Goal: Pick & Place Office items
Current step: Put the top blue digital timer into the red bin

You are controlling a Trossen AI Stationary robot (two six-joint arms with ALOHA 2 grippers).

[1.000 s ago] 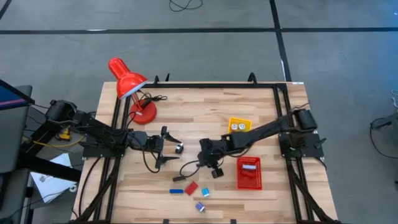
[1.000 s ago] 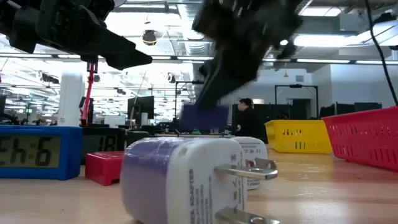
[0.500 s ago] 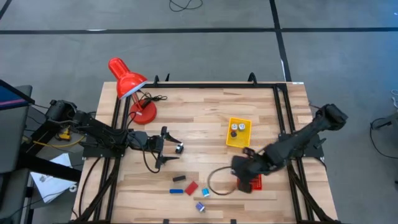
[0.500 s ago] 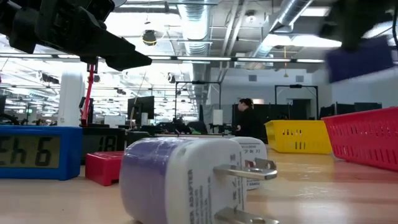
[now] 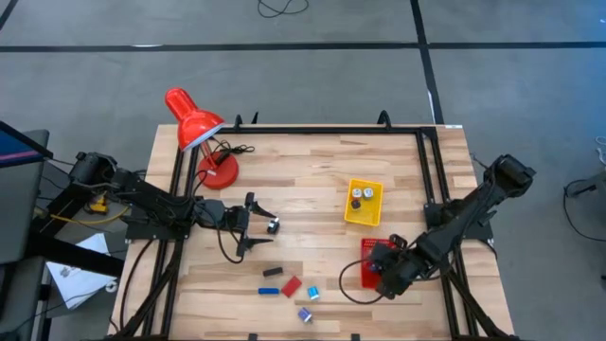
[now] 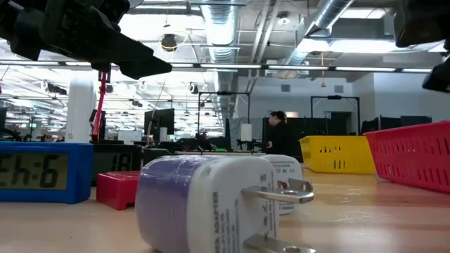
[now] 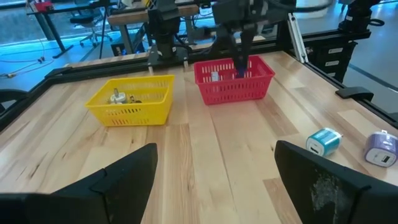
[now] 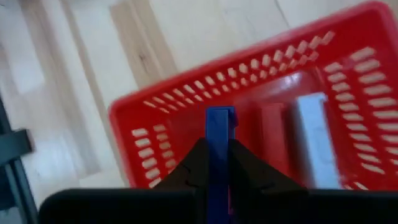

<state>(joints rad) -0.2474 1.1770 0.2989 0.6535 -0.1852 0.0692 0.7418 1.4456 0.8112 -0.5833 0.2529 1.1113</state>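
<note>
My right gripper point(image 8: 217, 163) hangs over the red mesh basket point(image 5: 377, 252), shut on a short blue bar point(image 8: 219, 127); the left wrist view also shows it above the basket point(image 7: 239, 62). In the basket lie a red piece point(image 8: 271, 134) and a pale grey piece point(image 8: 311, 127). More office items lie on the table's near middle: a black piece point(image 5: 273, 273), a blue bar point(image 5: 269, 291), a red block point(image 5: 292, 285), a light-blue plug point(image 5: 312, 294) and a purple-white plug point(image 5: 305, 314). My left gripper point(image 5: 252, 225) waits open at the table's left. My right gripper pinches the blue bar between its two fingers, which come from above and slant down. The bar's free end point(image 8: 219, 117) sticks out past the fingertips toward the basket's floor. The bar is lifted clear, above the inside of the basket.
A yellow tray point(image 5: 364, 214) with two white-silver pieces and a dark piece stands beyond the basket. A red desk lamp point(image 5: 194, 125) stands at the far left. One small piece point(image 5: 273, 226) lies just right of my left gripper. Bare wood lies between the two grippers.
My right gripper has swung from the table's middle toward the right and near edges with the blue bar, rolling its wrist on the way, and now hangs over the red basket. It has stayed shut on the bar.
</note>
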